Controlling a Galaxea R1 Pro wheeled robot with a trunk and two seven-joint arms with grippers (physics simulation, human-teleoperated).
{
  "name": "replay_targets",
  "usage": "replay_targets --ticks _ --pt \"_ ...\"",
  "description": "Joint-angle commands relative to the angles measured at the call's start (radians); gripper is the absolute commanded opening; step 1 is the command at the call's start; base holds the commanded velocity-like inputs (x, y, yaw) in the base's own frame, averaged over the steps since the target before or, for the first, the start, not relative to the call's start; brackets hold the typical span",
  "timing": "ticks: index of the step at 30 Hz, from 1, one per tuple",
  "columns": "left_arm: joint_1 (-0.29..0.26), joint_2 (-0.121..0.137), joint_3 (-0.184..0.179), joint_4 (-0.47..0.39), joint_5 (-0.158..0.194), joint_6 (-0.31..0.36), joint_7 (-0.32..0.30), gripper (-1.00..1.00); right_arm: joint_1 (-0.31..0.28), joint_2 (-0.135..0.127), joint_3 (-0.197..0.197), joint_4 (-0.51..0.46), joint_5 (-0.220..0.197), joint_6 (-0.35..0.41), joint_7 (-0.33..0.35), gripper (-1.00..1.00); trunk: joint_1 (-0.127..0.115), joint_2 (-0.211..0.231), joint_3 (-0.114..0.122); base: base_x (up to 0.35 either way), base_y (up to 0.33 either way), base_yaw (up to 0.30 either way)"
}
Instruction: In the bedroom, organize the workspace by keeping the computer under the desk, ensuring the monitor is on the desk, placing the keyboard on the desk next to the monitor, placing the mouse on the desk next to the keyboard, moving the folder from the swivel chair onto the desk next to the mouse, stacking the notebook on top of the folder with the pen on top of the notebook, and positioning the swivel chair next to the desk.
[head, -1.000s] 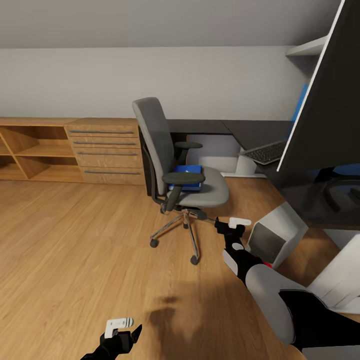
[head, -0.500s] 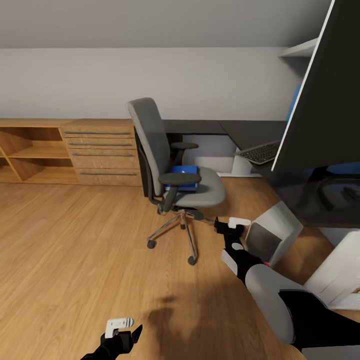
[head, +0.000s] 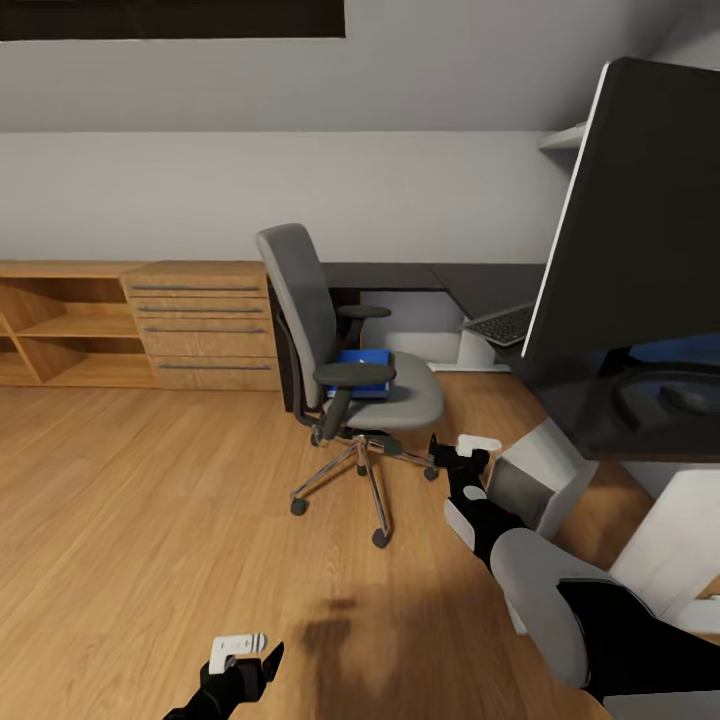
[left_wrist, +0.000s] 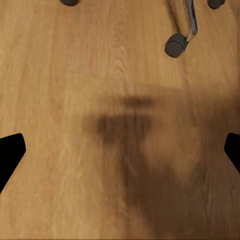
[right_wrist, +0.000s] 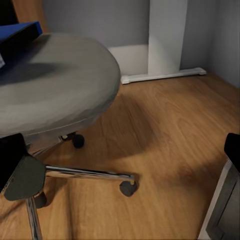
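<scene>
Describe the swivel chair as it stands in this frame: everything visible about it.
The swivel chair stands upright on the light wood floor, in front of the black desk and beside the oak drawers. It has a grey upholstered seat and tall back, black armrests, and a chrome five-star base on dark castors, all resting on the floor. A bright blue folder lies flat on the seat toward the back. The right gripper hangs near the base, not touching it.

Swivel chair (head: 340, 370): one, at 12 o'clock
Folder (head: 364, 361): one, blue, on the chair seat
Monitor (head: 640, 210): one, at 2 o'clock
Keyboard (head: 500, 325): one
Computer (head: 535, 478): one
Desk (head: 480, 283): one
Drawers (head: 205, 325): four in the oak unit, at 10 o'clock
Grippers: two, left gripper (head: 240, 655), right gripper (head: 468, 455)
</scene>
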Motion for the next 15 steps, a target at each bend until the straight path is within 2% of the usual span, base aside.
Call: replay_targets --ticks 1,9,15 --pt "0.000 -0.001 0.005 0.005 0.008 0.002 -0.008 1.00 -0.001 0.001 -0.005 0.001 0.002 -0.004 0.000 1.00 -0.001 0.000 0.003 0.000 0.000 -0.005" --pt "0.000 -0.001 0.002 0.043 0.007 -0.023 -0.007 1.00 -0.001 0.001 -0.005 0.001 0.002 -0.004 -0.001 1.00 -0.004 0.002 0.034 0.000 0.000 -0.002" --pt "0.000 -0.001 0.002 0.050 0.007 -0.027 -0.011 1.00 -0.001 0.001 -0.005 0.001 0.002 -0.004 0.000 1.00 -0.004 0.002 0.034 0.000 0.000 0.000"
